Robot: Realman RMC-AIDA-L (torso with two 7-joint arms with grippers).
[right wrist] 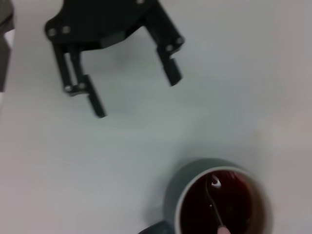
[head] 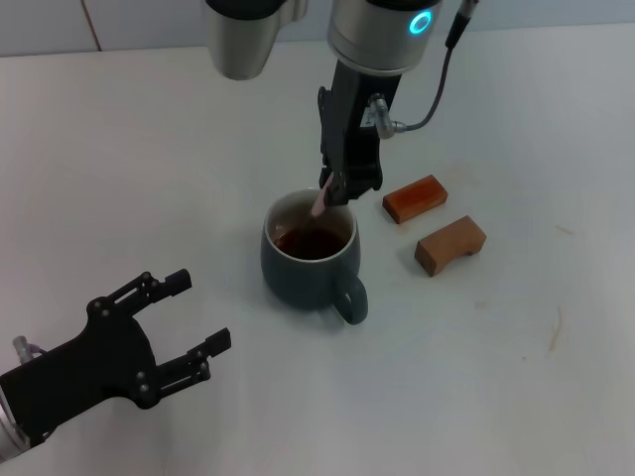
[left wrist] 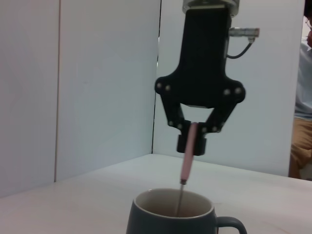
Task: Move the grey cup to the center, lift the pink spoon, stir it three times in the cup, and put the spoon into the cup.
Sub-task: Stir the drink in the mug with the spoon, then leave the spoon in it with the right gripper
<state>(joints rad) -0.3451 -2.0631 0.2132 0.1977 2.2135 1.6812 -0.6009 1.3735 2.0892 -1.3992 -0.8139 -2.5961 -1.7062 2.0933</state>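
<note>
The right gripper (head: pixel 335 188), black, is hanging straight down over the squat dark blue-grey ceramic cup (head: pixel 310 264) and is clenching the pale pink handle of the slim metal-necked spoon (head: pixel 319 201) between its fingertips. From the left wrist view the spoon (left wrist: pixel 187 158) is hanging almost upright under the gripper (left wrist: pixel 192 136), its grey neck dipping past the cup's rim (left wrist: pixel 173 212) into the white interior. Right wrist view: the spoon's bowl (right wrist: pixel 213 197) is sitting in dark reddish-brown liquid, away from the cup's wall (right wrist: pixel 171 200).

The cup is standing directly below the right gripper on the white table (head: pixel 516 367), its thick loop handle pointing toward the robot and slightly right.

Two brown rectangular blocks are lying to the right of that gripper: the nearer one (head: pixel 414 198) just beside the cup but apart from it, the other (head: pixel 449 244) farther out. Bare tabletop is showing on the gripper's left side and toward the robot.

The left gripper (head: pixel 177 327) is sitting low at the near left, well apart from the cup, fingers (right wrist: pixel 170 68) spread wide and grasping nothing.
</note>
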